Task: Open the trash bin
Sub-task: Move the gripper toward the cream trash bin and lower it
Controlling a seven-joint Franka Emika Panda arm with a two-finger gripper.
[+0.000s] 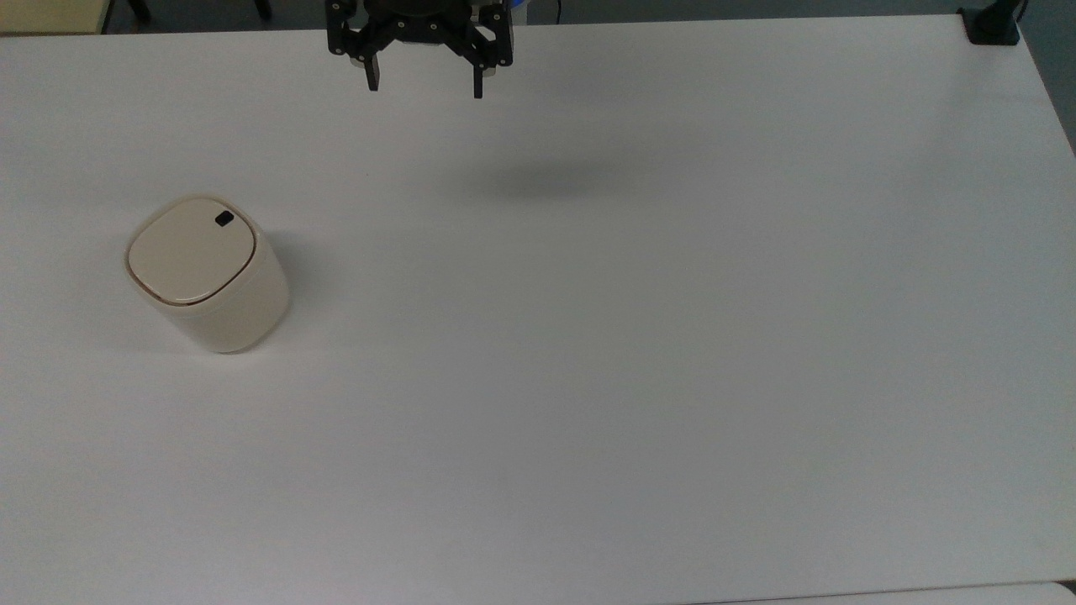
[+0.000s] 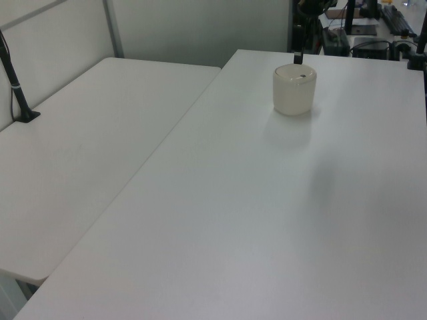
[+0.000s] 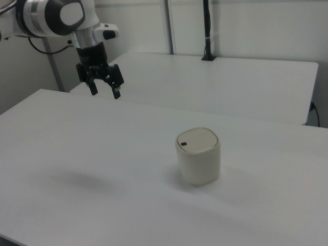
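The cream-beige trash bin [image 1: 208, 275] stands upright on the white table [image 1: 639, 353] at the top view's left, its flat lid down and a small black button [image 1: 224, 218] near the lid's far-right edge. The bin also stands at the far end of the table in the left view [image 2: 294, 90] and at centre right in the right view [image 3: 198, 156]. My black gripper [image 1: 424, 84] hangs open high above the table near its far edge, well apart from the bin, with nothing between its fingers. In the right view the gripper [image 3: 105, 92] is up and to the left of the bin.
A second white table [image 2: 87, 153] adjoins on the left view's left, with a black post [image 2: 17, 87] clamped at its edge. A black clamp [image 1: 992, 25] sits at the top view's far right table corner. The gripper's shadow [image 1: 546, 178] falls mid-table.
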